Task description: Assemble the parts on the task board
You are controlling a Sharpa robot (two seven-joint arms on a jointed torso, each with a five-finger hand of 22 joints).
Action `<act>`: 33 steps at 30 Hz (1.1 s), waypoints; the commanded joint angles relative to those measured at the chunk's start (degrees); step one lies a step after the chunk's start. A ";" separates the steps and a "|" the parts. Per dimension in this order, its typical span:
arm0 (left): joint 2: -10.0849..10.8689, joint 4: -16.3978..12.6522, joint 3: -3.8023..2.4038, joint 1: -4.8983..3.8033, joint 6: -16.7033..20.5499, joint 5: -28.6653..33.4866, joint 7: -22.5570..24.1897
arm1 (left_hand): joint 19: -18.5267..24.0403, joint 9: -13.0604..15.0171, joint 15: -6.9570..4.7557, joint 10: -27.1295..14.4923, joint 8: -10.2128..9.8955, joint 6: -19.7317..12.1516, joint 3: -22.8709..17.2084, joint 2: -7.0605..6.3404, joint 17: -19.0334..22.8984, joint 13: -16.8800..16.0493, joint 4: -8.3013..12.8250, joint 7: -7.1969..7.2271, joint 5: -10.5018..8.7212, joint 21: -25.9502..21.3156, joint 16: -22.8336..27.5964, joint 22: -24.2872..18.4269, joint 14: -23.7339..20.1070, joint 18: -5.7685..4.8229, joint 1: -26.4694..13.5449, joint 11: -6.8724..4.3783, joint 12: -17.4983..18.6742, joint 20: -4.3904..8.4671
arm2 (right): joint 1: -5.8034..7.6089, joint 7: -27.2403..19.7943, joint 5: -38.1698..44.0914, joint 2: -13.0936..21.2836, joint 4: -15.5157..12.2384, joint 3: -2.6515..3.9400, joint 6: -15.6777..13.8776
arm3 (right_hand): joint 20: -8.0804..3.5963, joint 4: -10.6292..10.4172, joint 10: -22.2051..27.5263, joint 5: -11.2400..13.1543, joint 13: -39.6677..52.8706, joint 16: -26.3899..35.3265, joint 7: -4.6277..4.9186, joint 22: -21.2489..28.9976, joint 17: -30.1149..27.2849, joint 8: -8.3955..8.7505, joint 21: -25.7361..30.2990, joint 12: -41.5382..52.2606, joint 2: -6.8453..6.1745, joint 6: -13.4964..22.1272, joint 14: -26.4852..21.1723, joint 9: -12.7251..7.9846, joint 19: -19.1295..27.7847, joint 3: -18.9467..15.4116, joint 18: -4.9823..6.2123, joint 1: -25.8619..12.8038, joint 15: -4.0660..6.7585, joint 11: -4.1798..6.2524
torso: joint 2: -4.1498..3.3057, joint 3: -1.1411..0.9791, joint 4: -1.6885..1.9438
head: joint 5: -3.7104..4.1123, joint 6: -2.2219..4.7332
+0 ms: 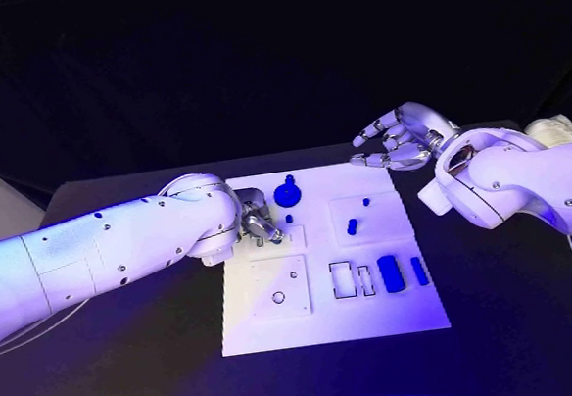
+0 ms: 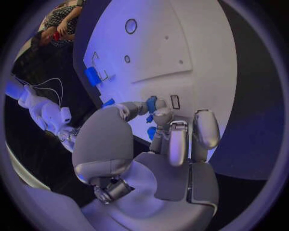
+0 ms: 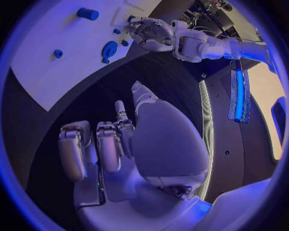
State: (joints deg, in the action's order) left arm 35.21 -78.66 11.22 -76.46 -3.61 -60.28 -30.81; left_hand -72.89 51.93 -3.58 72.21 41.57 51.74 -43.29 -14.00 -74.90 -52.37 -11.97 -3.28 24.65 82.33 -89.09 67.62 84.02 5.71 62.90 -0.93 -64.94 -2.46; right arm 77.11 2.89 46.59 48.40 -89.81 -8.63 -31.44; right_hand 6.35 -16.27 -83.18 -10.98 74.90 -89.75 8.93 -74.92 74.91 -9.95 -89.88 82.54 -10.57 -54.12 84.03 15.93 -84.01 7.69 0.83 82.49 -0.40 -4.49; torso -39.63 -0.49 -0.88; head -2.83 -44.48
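From the head camera the task board [image 1: 330, 291] lies in the middle of the black table [image 1: 139, 376], with the left hand [image 1: 256, 220] pressed down over its upper left part and the right hand [image 1: 403, 139] raised beyond the board's far right corner, its fingers spread and curled around nothing. That view hides what the left fingers do; the left wrist view fills this in, showing the thumb and a fingertip [image 2: 161, 115] pinching a small blue part [image 2: 151, 103] right at the board's surface, beside a small rectangular slot [image 2: 175, 101]. The head view alone lays out the other pieces: a round blue knob [image 1: 287, 194] near the top edge, a small blue peg [image 1: 351, 226] in the upper right square, and two blue bars [image 1: 392, 273] lying side by side near the lower right. The right wrist view shows its own hand loose above bare table, well apart from the board.
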 commanded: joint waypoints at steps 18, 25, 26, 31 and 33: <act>-0.60 0.01 0.38 0.64 -1.92 -0.09 0.11 | -0.61 0.37 -0.80 1.18 -0.03 1.11 -12.46 -0.07 -14.09 -0.81 13.18 0.54 2.57 0.50 -0.53 0.24 5.60 -0.81 -0.89 -0.52 -0.83 0.24 | -0.05 -0.44 0.53 0.02 -0.09 0.01 0.76 | -0.26 -0.10 0.40 0.12 7.84 0.20 0.11 -15.08 14.04 -0.60 -0.12 -0.30 0.19 0.56 5.68 0.16 -5.99 0.06 -0.83 -0.94 0.26 0.17 | -0.06 0.04 -0.05 | -0.07 0.23; -0.82 0.22 0.37 0.64 -2.36 0.69 0.15 | -0.42 0.71 -0.83 1.54 -0.35 0.96 -9.59 0.20 -13.90 -0.33 11.61 0.91 1.69 0.12 -0.45 -0.01 5.54 -0.82 -2.92 -0.70 -0.46 0.22 | -0.06 -0.45 0.52 0.08 -0.10 0.01 0.77 | -0.26 -0.07 0.46 0.11 7.77 0.24 0.11 -15.08 13.96 -0.66 -0.12 -0.38 0.18 0.62 5.65 0.18 -5.99 0.08 -0.83 -0.99 0.27 0.17 | -0.02 -0.01 -0.02 | 0.15 0.01; -0.83 0.26 0.37 0.64 -2.41 0.74 0.15 | -0.45 0.79 -0.88 1.61 -0.45 0.87 -8.58 0.19 -13.84 -0.34 11.06 1.07 1.53 0.01 -0.43 0.00 5.51 -0.84 -3.40 -0.79 -0.44 0.23 | -0.06 -0.46 0.51 0.08 -0.11 0.01 0.78 | -0.26 -0.07 0.46 0.11 7.77 0.24 0.11 -15.08 13.96 -0.66 -0.12 -0.38 0.18 0.62 5.65 0.18 -5.99 0.08 -0.83 -0.99 0.27 0.17 | -0.02 0.00 -0.02 | 0.15 0.01; -0.96 0.46 0.37 0.64 -2.49 0.93 0.17 | -0.27 0.67 -1.07 1.61 -1.06 1.59 -2.69 0.41 -13.65 -0.37 6.71 1.57 1.06 -0.63 -0.34 -0.51 5.43 -0.80 -6.26 -1.04 -0.45 0.38 | -0.06 -0.46 0.50 0.12 -0.12 0.01 0.80 | -0.26 -0.08 0.58 0.12 7.66 0.23 0.11 -15.05 14.00 -0.67 -0.08 -0.50 0.18 0.64 5.66 0.19 -5.97 0.08 -0.81 -1.03 0.27 0.17 | -0.05 -0.01 -0.01 | 0.24 0.01; -1.02 0.55 0.37 0.63 -2.47 0.97 0.17 | -0.36 0.57 -1.08 1.55 -1.30 2.20 1.01 0.37 -13.70 -0.51 4.49 1.55 0.87 -0.80 -0.35 -0.57 5.45 -0.81 -7.49 -1.04 -0.55 0.43 | -0.06 -0.46 0.50 0.12 -0.12 0.01 0.82 | -0.26 -0.08 0.58 0.12 7.66 0.23 0.11 -15.05 14.00 -0.67 -0.08 -0.50 0.18 0.64 5.66 0.19 -5.97 0.08 -0.81 -1.03 0.27 0.17 | -0.04 -0.02 0.00 | 0.26 0.02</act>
State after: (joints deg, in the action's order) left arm 34.57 -77.85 11.26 -76.41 -3.73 -60.53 -30.89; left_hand -73.09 52.66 -4.41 73.98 40.40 53.56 -43.01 -13.74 -74.94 -52.78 -7.08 -1.59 25.74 81.79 -89.37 67.08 84.04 5.71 56.07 -2.02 -65.51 -2.26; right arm 77.09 2.86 46.59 48.51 -89.84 -8.63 -31.38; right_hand 6.36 -16.27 -82.98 -10.98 74.94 -89.75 9.11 -74.95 74.90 -10.39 -89.88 82.18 -10.41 -53.93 84.03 16.03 -84.01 7.68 0.83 81.88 -0.40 -4.29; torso -39.67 -0.49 -0.91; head -2.61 -44.51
